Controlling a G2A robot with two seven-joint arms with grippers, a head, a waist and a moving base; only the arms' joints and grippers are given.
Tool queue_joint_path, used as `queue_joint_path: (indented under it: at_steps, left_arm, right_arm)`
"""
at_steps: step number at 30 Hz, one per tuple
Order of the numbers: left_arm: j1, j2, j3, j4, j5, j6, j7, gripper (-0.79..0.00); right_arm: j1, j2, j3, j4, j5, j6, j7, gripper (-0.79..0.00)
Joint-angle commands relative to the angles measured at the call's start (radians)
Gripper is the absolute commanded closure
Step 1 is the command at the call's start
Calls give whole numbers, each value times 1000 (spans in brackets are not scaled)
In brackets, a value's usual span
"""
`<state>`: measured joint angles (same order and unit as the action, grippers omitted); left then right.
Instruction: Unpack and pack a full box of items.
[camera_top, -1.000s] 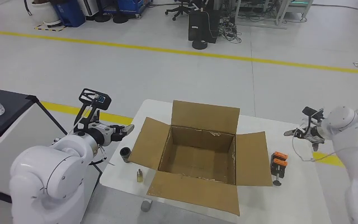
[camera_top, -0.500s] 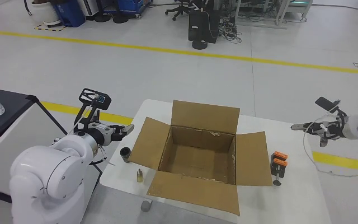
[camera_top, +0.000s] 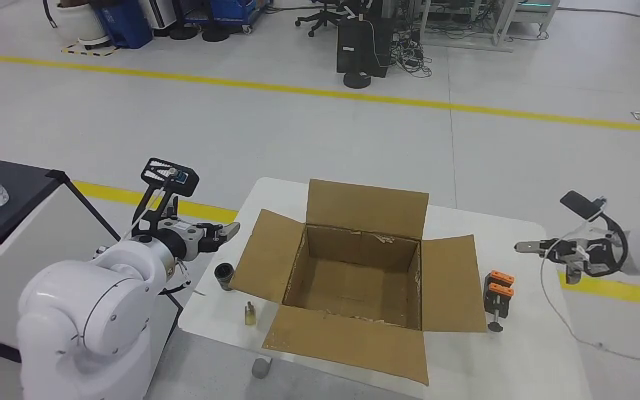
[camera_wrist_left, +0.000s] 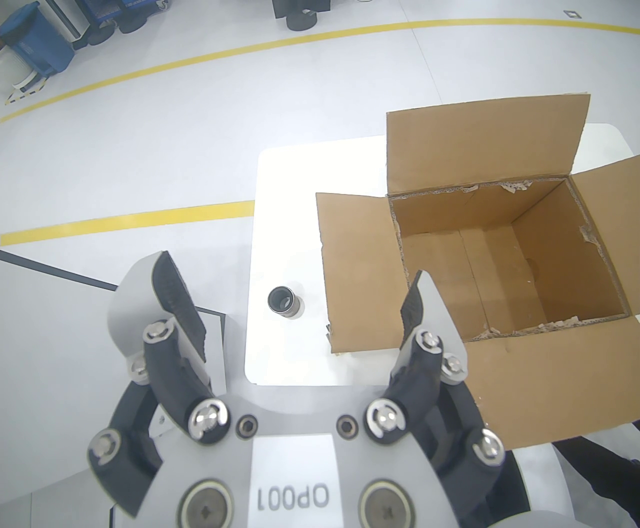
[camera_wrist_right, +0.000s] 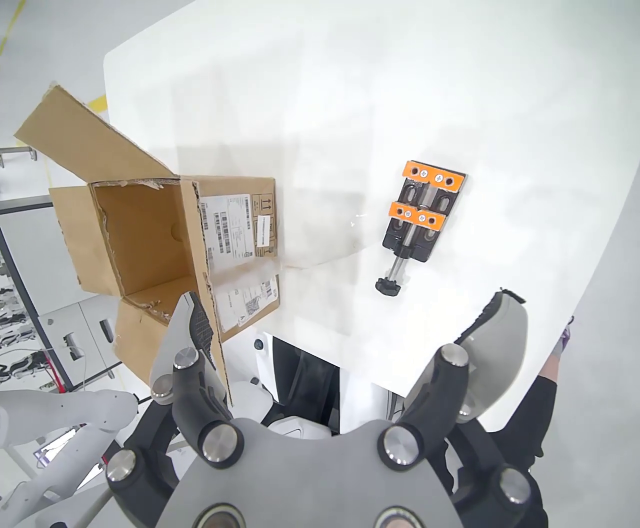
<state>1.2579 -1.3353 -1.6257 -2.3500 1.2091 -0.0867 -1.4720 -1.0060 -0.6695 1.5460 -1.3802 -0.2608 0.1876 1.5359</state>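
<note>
An open cardboard box (camera_top: 355, 275) stands mid-table with all flaps spread and nothing visible inside; the left wrist view shows its bare bottom (camera_wrist_left: 500, 280), and the right wrist view its labelled side (camera_wrist_right: 235, 225). An orange-and-black small vise (camera_top: 498, 292) (camera_wrist_right: 422, 210) lies on the white table to the box's right. A black cylinder (camera_top: 224, 274) (camera_wrist_left: 284, 301) stands left of the box, with a small yellowish bottle (camera_top: 250, 313) nearer the front edge. My left gripper (camera_top: 225, 232) (camera_wrist_left: 291, 269) hangs open above the table's left edge. My right gripper (camera_top: 522, 245) (camera_wrist_right: 348, 297) is open, off the right side, beyond the vise.
The white table (camera_top: 460, 370) has bare surface behind and to the right of the box. A dark-topped cabinet (camera_top: 25, 195) stands to the far left. Yellow floor lines and office equipment are in the room behind.
My right arm has swung outward to the right and lowered, its gripper now pointing back toward the table. The left arm and all objects are unchanged.
</note>
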Motion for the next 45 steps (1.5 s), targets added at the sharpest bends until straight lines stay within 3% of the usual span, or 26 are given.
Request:
queue_joint_path:
  at_steps: [1, 29, 33, 40, 45]
  left_arm:
    - [0, 0, 0, 0, 0, 0, 0, -785]
    - [0, 0, 0, 0, 0, 0, 0, -785]
    - [0, 0, 0, 0, 0, 0, 0, -785]
    - [0, 0, 0, 0, 0, 0, 0, -785]
    - [0, 0, 0, 0, 0, 0, 0, -785]
  right_arm:
    - [0, 2, -1, -2, 4, 1, 0, -785]
    - [-13, 1, -12, 6, 24, 1, 0, -785]
    - [-4, 17, -35, 24, 57, 33, 0, -785]
    - [36, 80, -232, 98, 195, 97, 0, -785]
    - [164, 120, -468, 200, 274, 97, 0, -785]
